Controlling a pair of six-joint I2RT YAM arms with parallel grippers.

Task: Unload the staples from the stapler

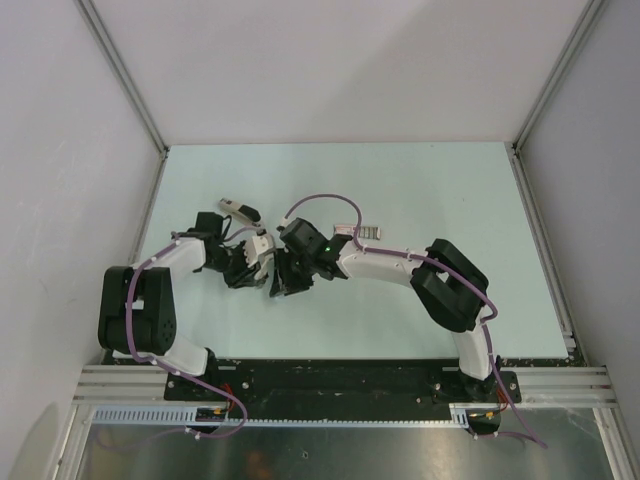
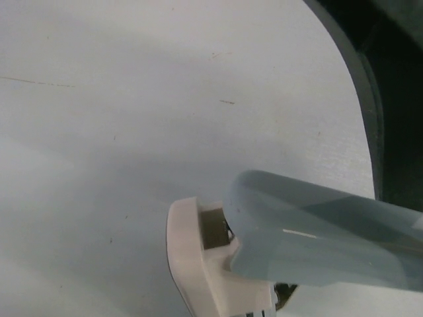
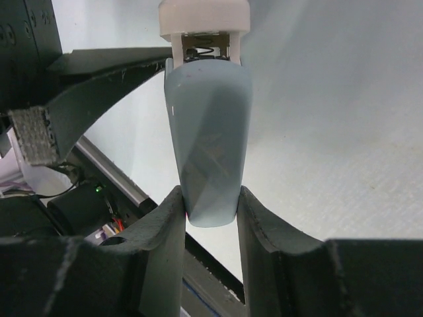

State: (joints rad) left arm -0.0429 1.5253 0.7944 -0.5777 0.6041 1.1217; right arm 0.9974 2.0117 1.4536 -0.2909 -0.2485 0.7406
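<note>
My right gripper [image 3: 210, 211] is shut on the end of a pale blue body [image 3: 208, 132] with a white end piece and a small spring [image 3: 205, 26]. It holds it off the table in the middle [image 1: 290, 268]. My left gripper [image 1: 252, 262] is right by the white end [image 2: 198, 251]. One of its fingers, with a bare grey pad [image 3: 30, 135], stands apart from the body, so it looks open. The slim silvery stapler with a black end [image 1: 238, 209] lies on the table behind the left arm. No staples show.
A small grey-white packet with a barcode [image 1: 367, 232] lies just behind the right wrist. The pale table [image 1: 430, 190] has metal rails at both sides and white walls around. The arm bases sit on a black plate at the near edge.
</note>
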